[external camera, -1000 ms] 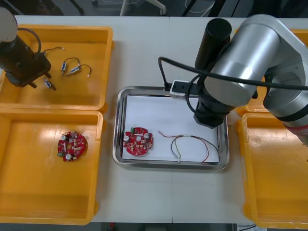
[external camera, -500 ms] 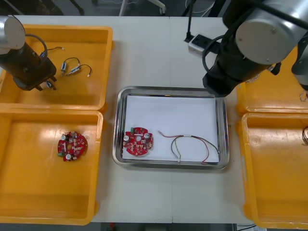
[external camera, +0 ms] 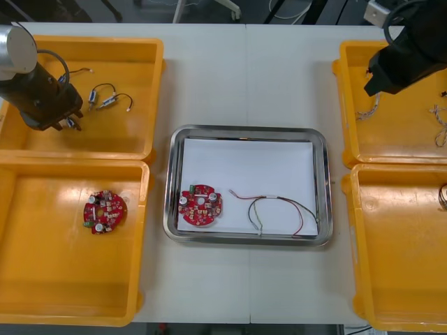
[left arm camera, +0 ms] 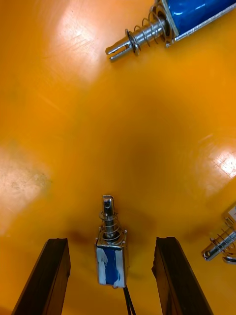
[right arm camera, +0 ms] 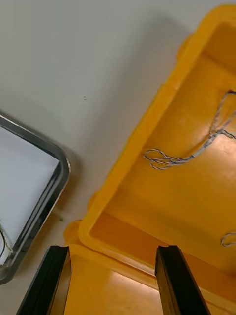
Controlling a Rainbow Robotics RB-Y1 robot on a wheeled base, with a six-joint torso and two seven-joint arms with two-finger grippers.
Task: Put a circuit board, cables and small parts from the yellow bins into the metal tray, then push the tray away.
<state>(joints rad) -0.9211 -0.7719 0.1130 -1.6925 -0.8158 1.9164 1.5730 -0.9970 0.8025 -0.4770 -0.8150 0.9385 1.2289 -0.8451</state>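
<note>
Left wrist view: the left gripper (left arm camera: 112, 242) is set open astride a small metal part (left arm camera: 111, 258) in a yellow bin (left arm camera: 73, 123). Pickup is not yet in hand; closure is required. The right gripper (right arm camera: 113, 248) is held open over the right bins (right arm camera: 125, 157).

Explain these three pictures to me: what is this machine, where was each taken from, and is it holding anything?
This two-armed robot sorts things on a light table. The wide picture looks down from above its arms. The two upright ones come from cameras on its wrists, so the black bars at their bottom are its fingers. Yellow plastic bins stand at both sides, with a shiny metal tray between them holding a round red circuit board and a thin red-and-dark cable. The left gripper is open, down in the far left bin, its fingers either side of a small blue-and-silver metal part, not gripping it. The right gripper is open and empty over the right-hand bins.
</note>
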